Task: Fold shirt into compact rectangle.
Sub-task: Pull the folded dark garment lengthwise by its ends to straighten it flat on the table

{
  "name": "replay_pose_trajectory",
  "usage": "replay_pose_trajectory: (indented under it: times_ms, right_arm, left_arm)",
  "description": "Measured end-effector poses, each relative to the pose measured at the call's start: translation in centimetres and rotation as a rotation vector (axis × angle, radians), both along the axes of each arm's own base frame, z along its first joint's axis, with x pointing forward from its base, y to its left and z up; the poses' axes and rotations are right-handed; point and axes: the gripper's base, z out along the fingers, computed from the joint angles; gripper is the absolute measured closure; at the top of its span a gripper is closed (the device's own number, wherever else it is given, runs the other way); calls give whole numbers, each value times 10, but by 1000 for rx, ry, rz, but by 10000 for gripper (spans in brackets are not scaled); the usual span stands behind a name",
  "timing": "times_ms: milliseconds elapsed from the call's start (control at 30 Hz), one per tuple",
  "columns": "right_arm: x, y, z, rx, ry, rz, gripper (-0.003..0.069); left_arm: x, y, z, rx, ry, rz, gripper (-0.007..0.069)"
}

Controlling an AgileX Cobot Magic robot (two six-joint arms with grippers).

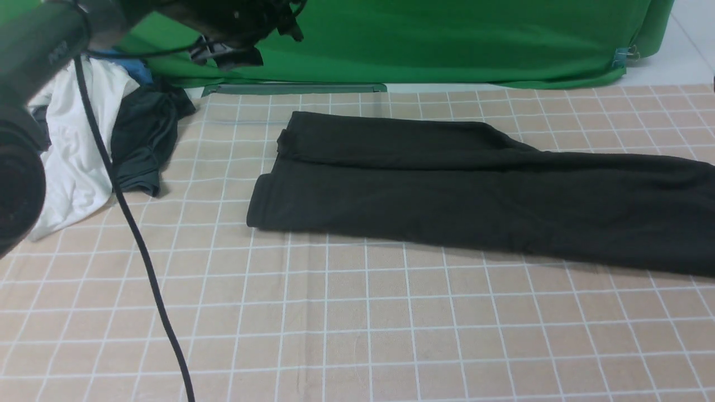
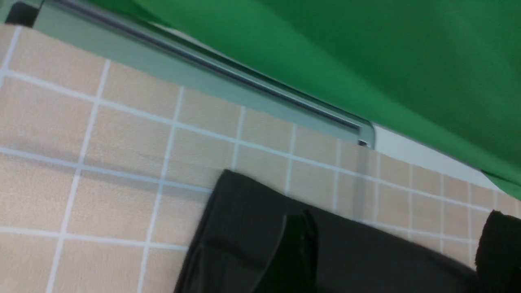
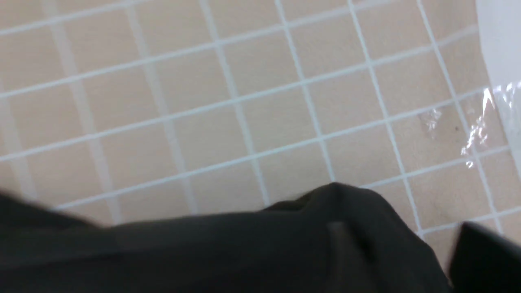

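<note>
The black shirt (image 1: 447,184) lies on the checked tablecloth as a long folded band, running from the middle out past the right edge. My left gripper (image 1: 229,56) hangs high over the shirt's far left corner. In the left wrist view its fingers (image 2: 293,252) stand wide apart, the gripper (image 2: 397,252) is open with nothing in it, and the shirt (image 2: 244,228) lies below. My right gripper (image 3: 415,256) is out of the front view. Its jaws are apart over a shirt (image 3: 203,252) corner, one blurred fingertip (image 3: 346,248) against the cloth and the other fingertip (image 3: 484,260) over bare tablecloth.
A white shirt (image 1: 78,145) and a dark grey-green shirt (image 1: 142,139) are piled at the far left. A black cable (image 1: 139,245) hangs across the left front. A metal rail (image 1: 290,88) and a green backdrop (image 1: 447,39) close the far edge. Shiny clear tape (image 3: 480,126) sits near the table's edge.
</note>
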Motion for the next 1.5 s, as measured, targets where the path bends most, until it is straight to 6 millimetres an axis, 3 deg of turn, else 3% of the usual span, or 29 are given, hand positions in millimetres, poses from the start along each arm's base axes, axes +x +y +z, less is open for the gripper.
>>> replay_pose_trajectory:
  times_ms: [67,133,200,400,500,800,967,1167,1267,1500]
  right_arm:
    - [0,9,12,19,2,46,547]
    - [2,24,13,36,22,99,610]
    - [2,35,12,43,40,127,622]
    - [6,78,9,51,68,243,627]
    - [6,86,9,51,69,263,627]
    - [6,89,10,50,66,268,627]
    - [6,90,10,59,64,250,621]
    - [7,91,10,61,64,250,620]
    - [5,93,9,71,79,252,620]
    - [0,111,7,128,133,347,620]
  left_arm:
    - [-9,-1,12,28,48,-55,49]
    - [-19,-2,10,47,160,-112,78]
    - [-24,-3,5,60,228,-144,126]
    - [-21,-5,-36,103,381,-208,497]
    - [-16,-8,-58,110,425,-216,588]
    - [-14,-43,-111,162,496,-317,611]
    - [3,-47,-132,174,379,-271,610]
    - [30,-49,-130,133,99,-165,610]
    - [43,-49,-119,77,-71,-89,610]
    - [34,-42,-98,104,-25,-134,610]
